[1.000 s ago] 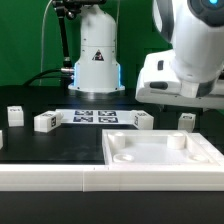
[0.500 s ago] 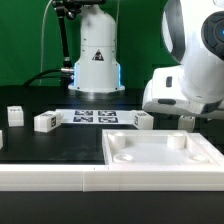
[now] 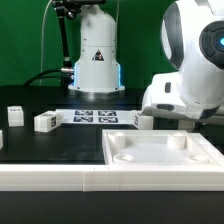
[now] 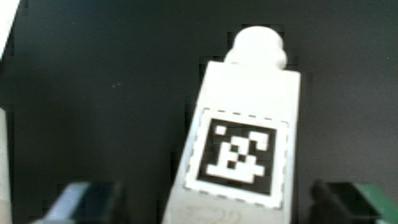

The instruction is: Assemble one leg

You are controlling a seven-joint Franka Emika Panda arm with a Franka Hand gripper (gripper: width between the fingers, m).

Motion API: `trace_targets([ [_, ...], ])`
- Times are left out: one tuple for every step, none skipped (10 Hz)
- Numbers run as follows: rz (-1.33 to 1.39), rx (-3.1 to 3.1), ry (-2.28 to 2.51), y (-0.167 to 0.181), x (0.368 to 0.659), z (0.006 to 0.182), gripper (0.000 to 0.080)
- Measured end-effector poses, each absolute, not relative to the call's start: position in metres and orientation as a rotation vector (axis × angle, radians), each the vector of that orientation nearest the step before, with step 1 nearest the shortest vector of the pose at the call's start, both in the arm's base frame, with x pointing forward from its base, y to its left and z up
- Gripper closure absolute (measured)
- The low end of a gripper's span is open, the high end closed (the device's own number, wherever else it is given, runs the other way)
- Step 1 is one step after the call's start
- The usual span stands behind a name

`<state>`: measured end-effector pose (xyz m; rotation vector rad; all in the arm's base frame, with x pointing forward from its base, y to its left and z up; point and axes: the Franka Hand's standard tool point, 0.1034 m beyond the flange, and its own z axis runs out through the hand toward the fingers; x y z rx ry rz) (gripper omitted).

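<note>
In the wrist view a leg (image 4: 240, 140) lies on the black table, a white block with a black-and-white tag on its upper face and a round peg at its far end. My gripper (image 4: 214, 205) is open. Its dark fingers (image 4: 80, 205) stand one on each side of the leg's near end, with a gap on both sides. In the exterior view the arm's white hand (image 3: 180, 95) hangs low at the right behind the plate and hides the fingers and the top of this leg.
Four more legs (image 3: 14, 115), (image 3: 45, 121), (image 3: 143, 120) stand on the table. The marker board (image 3: 95, 117) lies in the middle at the back. The large white plate (image 3: 125, 160) with corner recesses fills the front right.
The arm has come down and shifted a little toward the exterior view's right. Its hand now covers the top of the leg at the right that showed before.
</note>
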<state>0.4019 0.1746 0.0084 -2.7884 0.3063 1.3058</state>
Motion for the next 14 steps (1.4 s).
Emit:
trace_targets([
  [1.306, -2.788, 0.306, 0.175, 0.402, 0.008, 0.036],
  [1.306, -2.788, 0.306, 0.174, 0.402, 0.008, 0.0509],
  [1.306, -2.788, 0.306, 0.174, 0.402, 0.008, 0.0508],
  [1.306, -2.788, 0.306, 0.174, 0.402, 0.008, 0.0508],
  [1.306, -2.788, 0.306, 0.174, 0.402, 0.008, 0.0508],
  [1.306, -2.788, 0.306, 0.174, 0.402, 0.008, 0.0508],
  [1.305, -2.788, 0.306, 0.174, 0.402, 0.008, 0.0508],
  [1.308, -2.779, 0.269, 0.172, 0.404, 0.014, 0.0508],
  [1.307, -2.76, 0.249, 0.165, 0.41, 0.034, 0.0508],
  [1.302, -2.75, 0.261, 0.157, 0.416, 0.056, 0.0508],
  [1.314, -2.742, 0.257, 0.153, 0.419, 0.077, 0.0508],
  [1.317, -2.738, 0.252, 0.15, 0.422, 0.096, 0.0508],
  [1.269, -2.757, 0.259, 0.152, 0.425, 0.089, 0.0508],
  [1.261, -2.76, 0.259, 0.152, 0.425, 0.088, 0.0507],
])
